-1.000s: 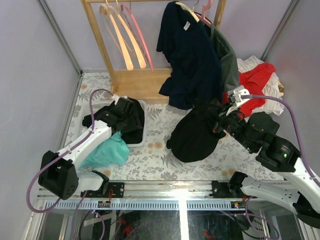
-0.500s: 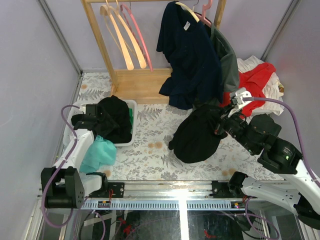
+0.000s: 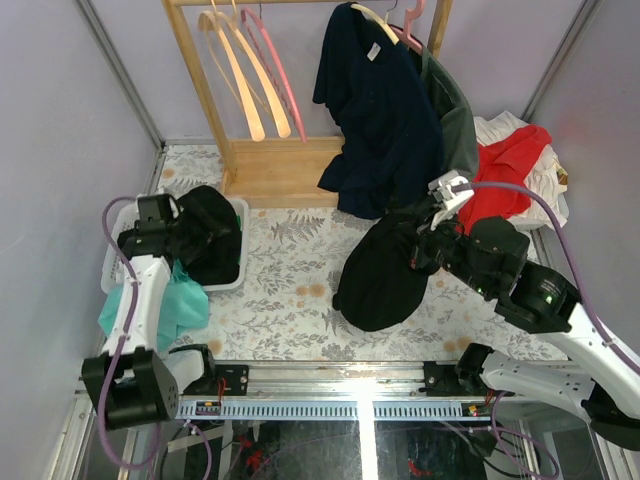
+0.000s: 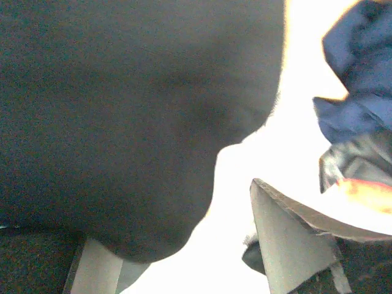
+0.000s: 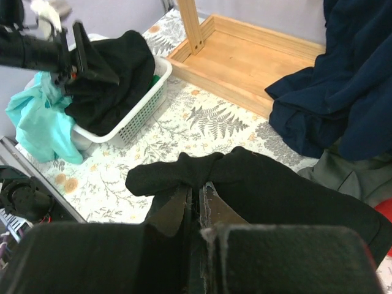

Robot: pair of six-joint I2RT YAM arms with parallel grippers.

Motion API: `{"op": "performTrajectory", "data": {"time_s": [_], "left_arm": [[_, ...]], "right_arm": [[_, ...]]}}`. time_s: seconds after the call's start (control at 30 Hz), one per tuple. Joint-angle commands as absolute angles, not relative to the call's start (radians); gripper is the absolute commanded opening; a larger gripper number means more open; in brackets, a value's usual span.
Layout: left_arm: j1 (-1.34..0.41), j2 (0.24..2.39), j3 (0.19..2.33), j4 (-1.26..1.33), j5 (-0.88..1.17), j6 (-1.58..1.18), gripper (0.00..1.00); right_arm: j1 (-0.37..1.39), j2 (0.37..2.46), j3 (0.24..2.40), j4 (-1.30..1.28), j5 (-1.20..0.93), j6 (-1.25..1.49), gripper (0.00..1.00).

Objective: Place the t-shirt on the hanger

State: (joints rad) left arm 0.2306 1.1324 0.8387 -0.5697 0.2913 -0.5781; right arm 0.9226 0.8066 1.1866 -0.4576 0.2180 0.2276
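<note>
The black t-shirt (image 3: 380,280) hangs bunched from my right gripper (image 3: 418,252) above the flowered table; no print shows. In the right wrist view the right gripper (image 5: 199,187) is shut on a fold of the t-shirt (image 5: 275,190). The pink hanger (image 3: 275,80) hangs on the wooden rack beside two cream hangers. My left gripper (image 3: 192,232) is open at the white basket (image 3: 238,262), against another black garment (image 3: 215,240) that lies in it. In the left wrist view the left gripper (image 4: 177,242) has its jaws apart, with that black garment (image 4: 122,122) over the left finger.
A navy t-shirt (image 3: 380,110) hangs on the rack's right side, with a grey garment behind it. A red garment (image 3: 510,165) and white cloth lie at the back right. A teal cloth (image 3: 165,305) lies by the basket. The rack's wooden base (image 3: 285,170) stands at the back.
My left arm has swung left and the basket with the black garment has slid left with it. My right gripper has moved a little left and back, still holding the t-shirt.
</note>
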Motion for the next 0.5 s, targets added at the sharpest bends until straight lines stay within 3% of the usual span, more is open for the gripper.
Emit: {"op": "performTrajectory", "data": {"time_s": [0.0, 0.2, 0.3, 0.47], "left_arm": [[0.074, 1.022, 1.020, -0.609, 0.280, -0.545, 0.73], [-0.156, 0.923, 1.115, -0.691, 0.246, -0.566, 0.75], [-0.306, 0.874, 1.103, -0.691, 0.286, -0.564, 0.85], [-0.553, 0.845, 1.044, -0.671, 0.255, -0.574, 0.92]], "right_arm": [[0.919, 0.851, 1.286, -0.420, 0.170, 0.271, 0.00], [0.921, 0.976, 1.424, -0.474, 0.211, 0.312, 0.00], [0.921, 1.069, 1.510, -0.513, 0.256, 0.315, 0.00], [0.921, 1.222, 1.681, -0.558, 0.277, 0.314, 0.00]]}}
